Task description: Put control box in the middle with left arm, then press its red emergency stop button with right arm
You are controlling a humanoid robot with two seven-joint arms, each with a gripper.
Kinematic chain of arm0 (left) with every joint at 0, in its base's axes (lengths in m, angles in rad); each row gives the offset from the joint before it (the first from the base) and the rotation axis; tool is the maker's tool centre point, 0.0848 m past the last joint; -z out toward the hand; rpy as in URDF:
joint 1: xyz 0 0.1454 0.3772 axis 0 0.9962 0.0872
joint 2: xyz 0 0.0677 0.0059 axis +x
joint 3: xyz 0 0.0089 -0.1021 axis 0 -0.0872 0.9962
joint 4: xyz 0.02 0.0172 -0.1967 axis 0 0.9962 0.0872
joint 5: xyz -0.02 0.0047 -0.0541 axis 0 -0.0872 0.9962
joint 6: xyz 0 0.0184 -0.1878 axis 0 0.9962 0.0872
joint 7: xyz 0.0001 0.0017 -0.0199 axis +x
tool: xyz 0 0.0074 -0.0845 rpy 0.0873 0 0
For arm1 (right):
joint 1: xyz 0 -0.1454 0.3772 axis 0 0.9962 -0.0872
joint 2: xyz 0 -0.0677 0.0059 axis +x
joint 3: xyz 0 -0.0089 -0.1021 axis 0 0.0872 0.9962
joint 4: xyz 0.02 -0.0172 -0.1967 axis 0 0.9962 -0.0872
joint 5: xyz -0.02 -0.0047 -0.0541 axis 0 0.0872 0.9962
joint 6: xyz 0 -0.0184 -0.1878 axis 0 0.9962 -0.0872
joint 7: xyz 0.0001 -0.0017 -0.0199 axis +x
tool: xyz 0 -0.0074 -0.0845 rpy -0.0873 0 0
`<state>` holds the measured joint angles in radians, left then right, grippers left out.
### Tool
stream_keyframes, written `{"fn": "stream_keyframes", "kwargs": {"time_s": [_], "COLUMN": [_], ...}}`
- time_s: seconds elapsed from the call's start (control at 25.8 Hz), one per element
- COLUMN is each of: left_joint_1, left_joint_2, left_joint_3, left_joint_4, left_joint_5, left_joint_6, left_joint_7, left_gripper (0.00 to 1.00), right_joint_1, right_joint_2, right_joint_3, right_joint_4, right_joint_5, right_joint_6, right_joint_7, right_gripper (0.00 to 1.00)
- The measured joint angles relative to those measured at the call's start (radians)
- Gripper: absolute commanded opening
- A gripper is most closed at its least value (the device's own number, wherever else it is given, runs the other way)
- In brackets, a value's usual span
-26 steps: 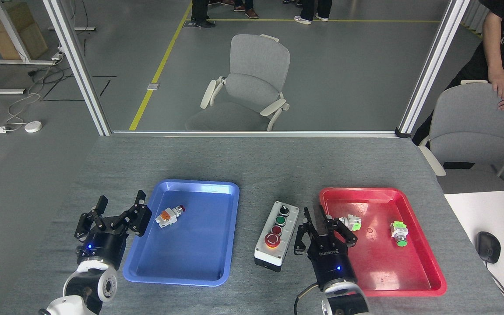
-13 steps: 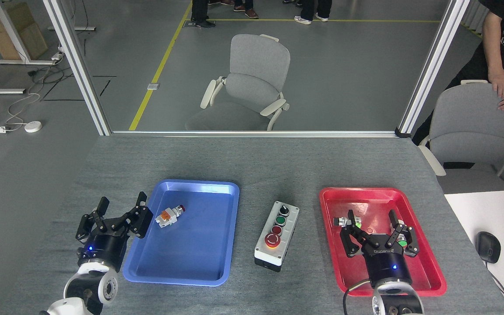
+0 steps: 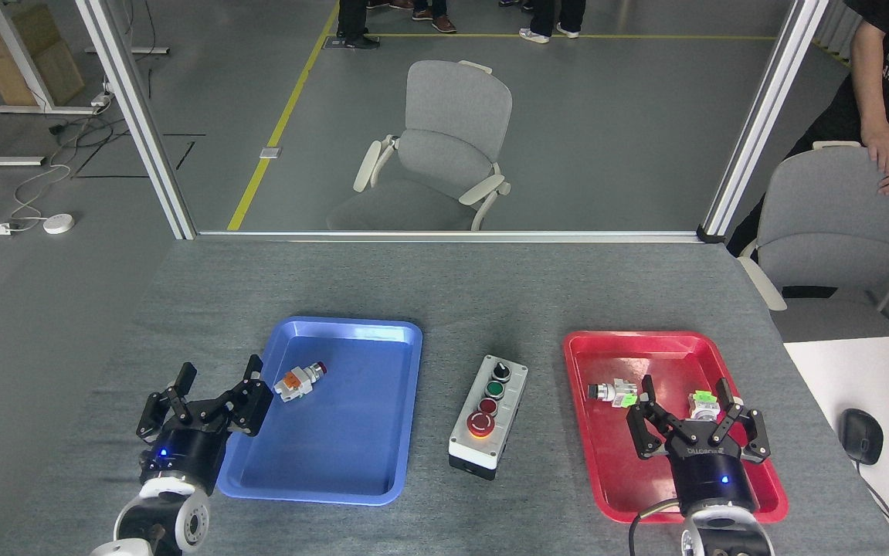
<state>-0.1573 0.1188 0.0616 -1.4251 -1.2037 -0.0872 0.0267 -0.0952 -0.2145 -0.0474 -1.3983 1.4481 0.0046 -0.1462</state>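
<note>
Since 1 s ago your right gripper (image 3: 697,421) has swung off the control box (image 3: 488,417) to over the red tray (image 3: 768,494), fingers spread, holding nothing. Left gripper (image 3: 208,395) is also released, at the blue tray (image 3: 405,332) edge. Box sits btwn trays, mid-table. Looks like the press is over or aborted; to press, bring right back over the e-stop (image 3: 480,422).
</note>
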Motion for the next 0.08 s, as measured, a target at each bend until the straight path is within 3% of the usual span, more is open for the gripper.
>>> {"fn": "stream_keyframes", "kwargs": {"time_s": [0.08], "left_joint_1": [0.001], "left_joint_2": [0.000], "left_joint_3": [0.000], "left_joint_4": [0.000], "left_joint_5": [0.000], "left_joint_6": [0.000], "left_joint_7": [0.000], "left_gripper": [0.99], "right_joint_1": [0.002], "right_joint_2": [0.001], "right_joint_3": [0.000], "right_joint_4": [-0.004], "right_joint_5": [-0.002], "right_joint_6": [-0.002], "right_joint_7": [0.000], "right_gripper": [0.98]}}
